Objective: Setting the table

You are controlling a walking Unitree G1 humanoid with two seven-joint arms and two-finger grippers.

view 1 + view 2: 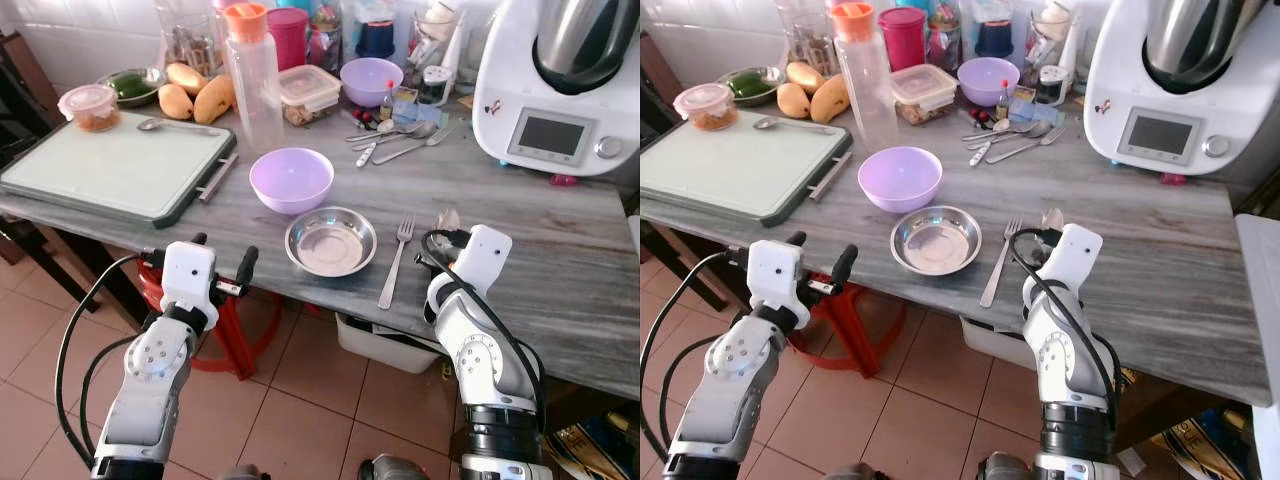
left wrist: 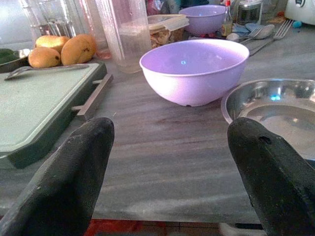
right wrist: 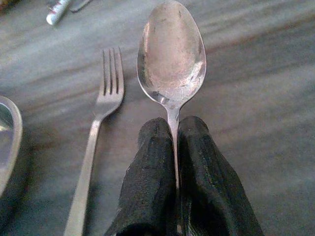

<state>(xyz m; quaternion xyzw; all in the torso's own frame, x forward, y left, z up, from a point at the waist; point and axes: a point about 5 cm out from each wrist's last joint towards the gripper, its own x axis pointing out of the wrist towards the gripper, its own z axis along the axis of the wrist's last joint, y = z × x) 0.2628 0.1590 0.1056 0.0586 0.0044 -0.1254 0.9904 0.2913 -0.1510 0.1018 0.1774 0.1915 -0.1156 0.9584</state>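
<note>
grey table (image 1: 560, 260) (wood-grained), fork (image 1: 396, 262), steel dish (image 1: 331, 241)

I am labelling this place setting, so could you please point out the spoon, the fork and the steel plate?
spoon (image 3: 171, 54), right wrist view, middle of its bowl, handle pinched in the right gripper (image 3: 177, 129).
fork (image 3: 109, 86), right wrist view, base of its tines.
steel plate (image 1: 330, 242), left eye view, its flat centre.

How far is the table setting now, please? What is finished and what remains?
Done, it seems: the steel plate sits near the counter edge with the fork beside it. In hand: the right end effector is shut on the spoon, right of the fork. Left: releasing the spoon. The left end effector is open, holding nothing.
</note>
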